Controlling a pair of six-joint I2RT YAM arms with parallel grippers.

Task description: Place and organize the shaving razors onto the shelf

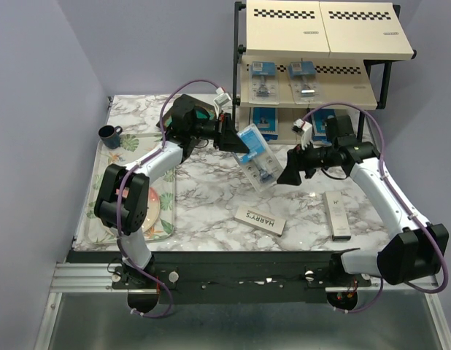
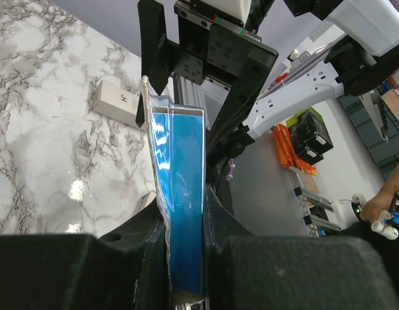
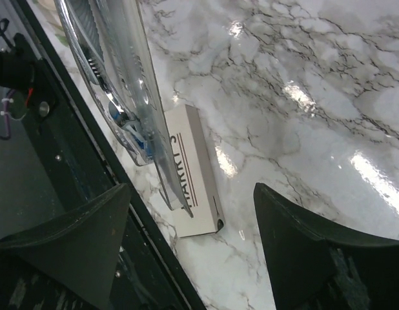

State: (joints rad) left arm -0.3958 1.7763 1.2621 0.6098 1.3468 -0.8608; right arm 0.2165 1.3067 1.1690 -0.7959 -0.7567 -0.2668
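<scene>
From above, the left claw (image 1: 234,137) is closed on the upper end of a clear blister pack (image 1: 257,159). It holds the pack in the air over the counter (image 1: 211,189), in front of the shelf (image 1: 313,91). The long axis of the pack runs from the left claw down toward the right claw (image 1: 290,173). That one stands wide apart and empty, just beside the free lower end. Two more such packs and dark-blue boxes (image 1: 266,117) lie on the shelf boards. Two HARRY'S boxes (image 1: 260,219) are on the counter.

In the left wrist view the pack is seen edge-on. Its blue card (image 2: 186,213) is clamped between both fingers (image 2: 220,226), and the black body of the right claw is close behind its far end.

In the right wrist view the fingers (image 3: 70,245) are spread wide with nothing between them. The pack (image 3: 115,84) lies up and to the left of the gap, not inside it. I judge this to be a handover. The right claw is the farther one from the shelf, and it must shift toward the pack so that the thin edge enters the gap.
</scene>
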